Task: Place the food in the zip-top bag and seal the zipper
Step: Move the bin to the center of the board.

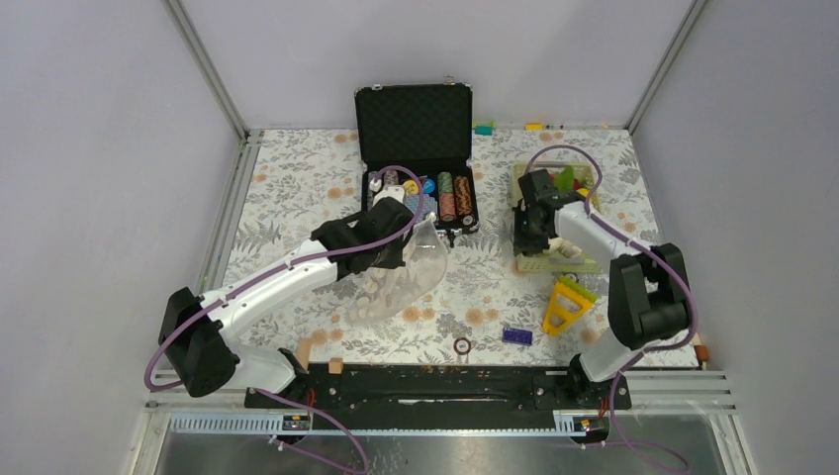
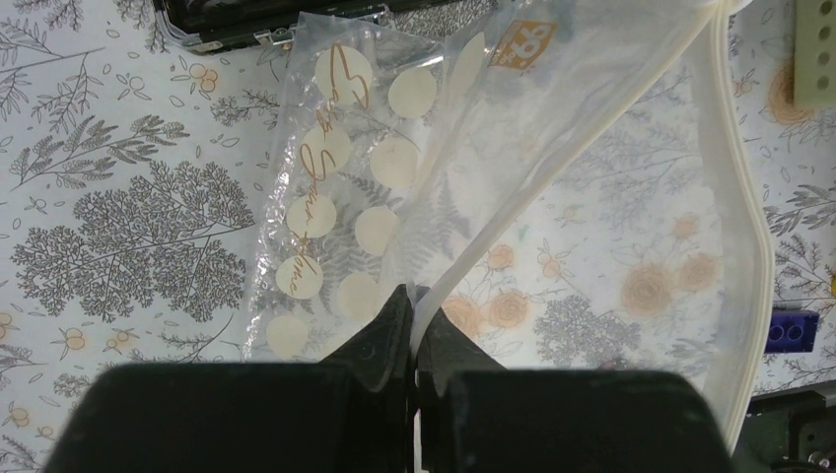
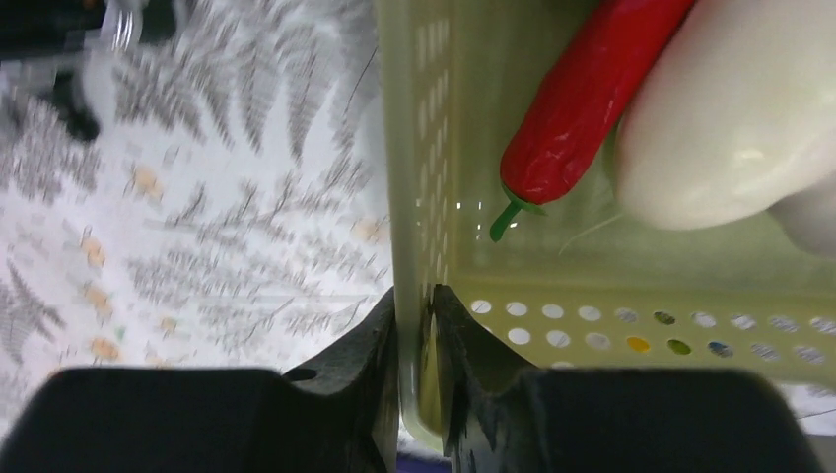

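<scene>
The clear zip-top bag [image 1: 416, 269] with cream dots lies mid-table, its mouth lifted open. My left gripper [image 1: 408, 240] is shut on the bag's mouth edge; in the left wrist view the gripper [image 2: 414, 301] pinches the white zipper strip [image 2: 737, 197] of the bag [image 2: 552, 187]. No food shows inside the bag. My right gripper [image 1: 524, 236] is partly open around the left wall of the pale green basket [image 1: 542, 263]. In the right wrist view the gripper [image 3: 415, 307] straddles the basket wall [image 3: 414, 148]. A red chili [image 3: 582, 99] and a white long piece [image 3: 730, 128] lie inside.
An open black case [image 1: 416, 124] with poker chips [image 1: 453, 198] stands behind the bag. A yellow triangular toy [image 1: 567, 305], a blue brick [image 1: 516, 335] and a small ring [image 1: 462, 345] lie near the front. Green leafy pieces [image 1: 566, 180] sit at the basket's far end.
</scene>
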You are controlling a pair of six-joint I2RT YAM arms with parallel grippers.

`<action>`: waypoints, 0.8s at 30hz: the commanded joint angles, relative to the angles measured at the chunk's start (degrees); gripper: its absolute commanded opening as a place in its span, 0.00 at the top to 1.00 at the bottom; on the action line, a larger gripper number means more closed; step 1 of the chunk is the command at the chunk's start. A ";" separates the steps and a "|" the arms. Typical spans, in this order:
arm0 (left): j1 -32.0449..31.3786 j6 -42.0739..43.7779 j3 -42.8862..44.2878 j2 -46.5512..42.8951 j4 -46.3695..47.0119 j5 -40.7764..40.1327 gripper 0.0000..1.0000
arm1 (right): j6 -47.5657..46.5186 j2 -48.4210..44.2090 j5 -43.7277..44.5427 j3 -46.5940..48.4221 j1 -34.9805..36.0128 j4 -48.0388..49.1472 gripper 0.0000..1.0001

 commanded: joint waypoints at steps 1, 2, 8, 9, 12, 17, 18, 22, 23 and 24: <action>0.31 0.80 -0.23 -1.52 2.27 -0.89 1.00 | 8.34 -6.45 -4.53 -6.03 4.05 1.46 0.76; 0.25 0.82 -0.33 -1.49 2.27 -0.89 1.00 | 9.83 -7.33 -5.14 -7.81 5.64 2.45 0.76; 0.25 0.59 -0.46 -1.93 2.49 -1.03 1.00 | 12.53 -12.54 -5.57 -10.53 11.93 4.55 0.66; 0.31 0.57 -0.25 -1.97 2.45 -1.03 1.00 | 12.31 -13.93 -4.58 -10.51 12.31 4.47 0.59; 0.28 0.02 0.61 -1.56 2.08 -0.96 1.00 | 11.04 -17.71 4.48 -9.10 12.37 2.44 0.24; 0.26 -1.20 2.97 -0.43 0.66 -1.10 1.00 | 7.00 -19.66 21.37 -4.64 10.06 -0.50 0.00; 0.25 -1.49 3.47 -0.14 0.46 -1.11 1.00 | 6.54 -18.93 21.76 -3.83 8.29 -0.40 0.00; 0.29 -1.85 4.42 0.09 0.07 -1.23 1.00 | 7.66 -12.98 16.83 -0.60 0.66 -0.51 0.12; 0.23 -1.85 4.47 0.09 0.10 -1.40 1.00 | 7.42 -11.42 16.15 -0.01 -0.22 -0.07 0.14; 0.29 -1.80 4.53 0.10 0.05 -1.52 1.00 | 7.00 -9.86 16.42 0.61 -0.62 0.69 0.15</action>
